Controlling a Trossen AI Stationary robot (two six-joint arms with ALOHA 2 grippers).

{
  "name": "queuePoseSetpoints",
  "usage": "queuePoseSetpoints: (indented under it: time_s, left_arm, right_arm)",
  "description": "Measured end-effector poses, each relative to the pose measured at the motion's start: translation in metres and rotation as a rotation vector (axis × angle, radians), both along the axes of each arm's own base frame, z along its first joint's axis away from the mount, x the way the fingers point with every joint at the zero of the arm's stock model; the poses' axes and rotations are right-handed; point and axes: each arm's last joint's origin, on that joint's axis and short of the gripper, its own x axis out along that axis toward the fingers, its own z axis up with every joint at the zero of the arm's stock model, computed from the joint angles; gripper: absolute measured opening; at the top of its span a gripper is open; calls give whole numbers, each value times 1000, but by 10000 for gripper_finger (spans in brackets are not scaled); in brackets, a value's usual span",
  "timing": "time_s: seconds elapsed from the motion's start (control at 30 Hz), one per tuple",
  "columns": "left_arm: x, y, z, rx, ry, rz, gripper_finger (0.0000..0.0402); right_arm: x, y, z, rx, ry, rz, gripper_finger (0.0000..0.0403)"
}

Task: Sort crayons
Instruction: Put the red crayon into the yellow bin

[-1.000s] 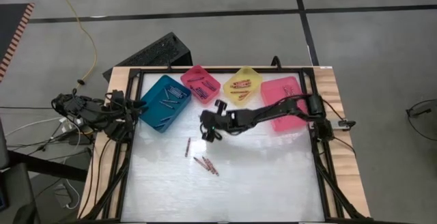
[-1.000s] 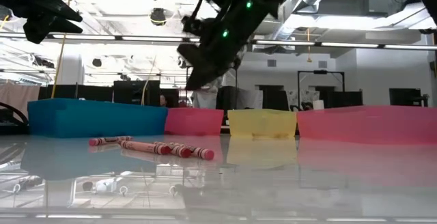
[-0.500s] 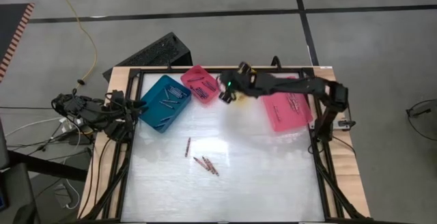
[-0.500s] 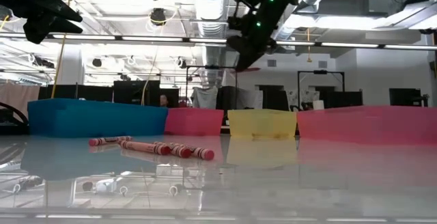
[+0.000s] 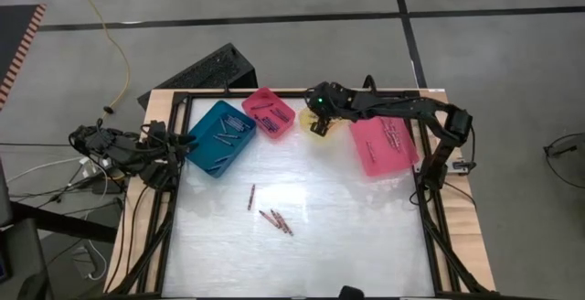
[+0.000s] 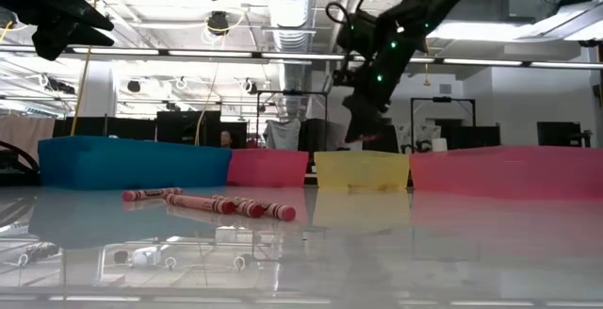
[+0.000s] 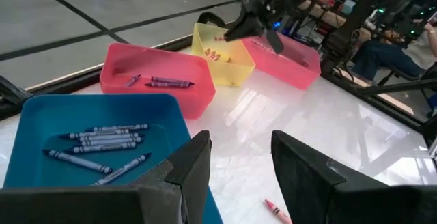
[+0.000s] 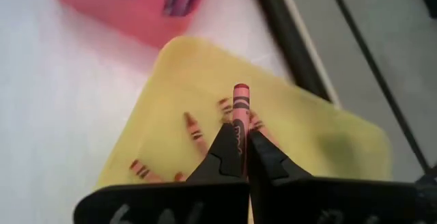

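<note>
My right gripper (image 5: 314,117) hangs above the yellow bin (image 5: 322,132) at the table's far edge, shut on a red crayon (image 8: 240,111). Several red crayons (image 8: 194,130) lie on that bin's floor. Four more crayons (image 5: 272,218) lie loose on the white table's middle. The teal bin (image 5: 219,137) holds several blue-grey crayons (image 7: 102,138), and the small pink bin (image 5: 270,112) holds a few dark ones. My left gripper (image 7: 239,162) waits open at the table's left edge, beside the teal bin. My right gripper pinches the red crayon between its two fingertips (image 8: 225,149), on the crayon's rear part (image 8: 239,136). The fingers slant down toward the far edge and lie along the crayon. Its free end (image 8: 240,91) sticks out past the tips, clear above the yellow bin.
A large pink bin (image 5: 384,144) stands right of the yellow one. A black frame (image 5: 174,208) runs around the table. A dark keyboard-like object (image 5: 206,69) lies on the floor beyond the far left corner. Open white table (image 5: 347,236) stretches toward the near edge.
My right gripper has swung from above the table's middle toward the far edge and a little right, ending over the yellow bin. It has stayed shut on the red crayon, which has travelled with it clear of the table.
</note>
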Motion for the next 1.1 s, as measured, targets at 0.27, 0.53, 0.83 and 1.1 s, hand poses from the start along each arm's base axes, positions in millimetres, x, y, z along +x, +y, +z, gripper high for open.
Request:
queuePoseSetpoints:
  time_s: [0.27,0.53,0.83,1.1]
  left_arm:
    - [0,0,0,2,-1,8,145]
    - [0,0,0,3,-2,15,145]
    - [0,1,0,-3,-10,36,145]
    - [0,1,0,-3,-7,36,145]
  right_arm:
    - [-7,-3,-9,74,-39,-30,6]
    - [-27,2,40,220,-311,-143,6]
    - [-38,9,56,191,-315,-115,6]
    - [-24,2,27,150,-162,-28,6]
